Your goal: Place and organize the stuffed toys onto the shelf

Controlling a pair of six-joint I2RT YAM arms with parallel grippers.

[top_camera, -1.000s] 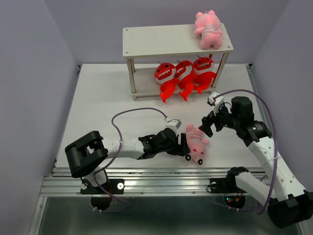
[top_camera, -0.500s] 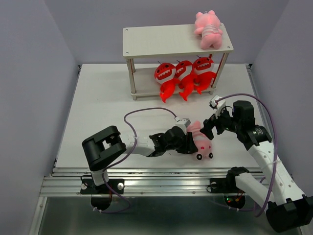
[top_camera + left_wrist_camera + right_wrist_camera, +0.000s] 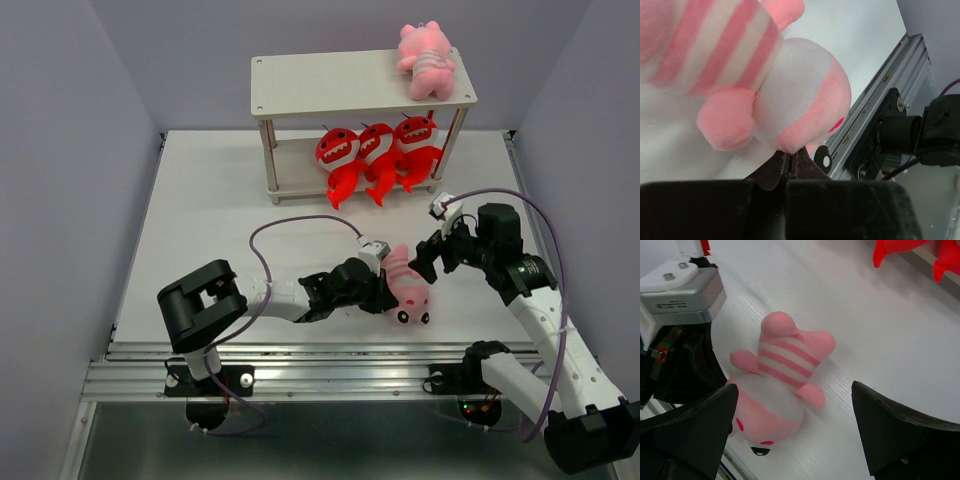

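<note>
A pink striped stuffed toy (image 3: 408,290) (image 3: 775,385) lies on the white table near its front edge, head toward the rail. My left gripper (image 3: 385,290) (image 3: 789,157) is shut, its tips pinching the fabric at the edge of the toy's head (image 3: 800,100). My right gripper (image 3: 430,258) (image 3: 794,390) hovers open just above and right of the toy, one finger to each side, not touching it. On the shelf (image 3: 340,85), another pink striped toy (image 3: 425,60) lies at the right end of the top board. Three red monsters (image 3: 375,150) sit on the lower board.
An aluminium rail (image 3: 300,375) (image 3: 880,100) runs along the table's near edge, close to the toy. Purple cables (image 3: 290,232) loop over both arms. Grey walls enclose the table on the left, right and back. The shelf's top board is bare to the left.
My left gripper closed from open to shut at the toy's head while sliding right. The toy's head shifted slightly right, still toward the rail. The right arm barely moved.
</note>
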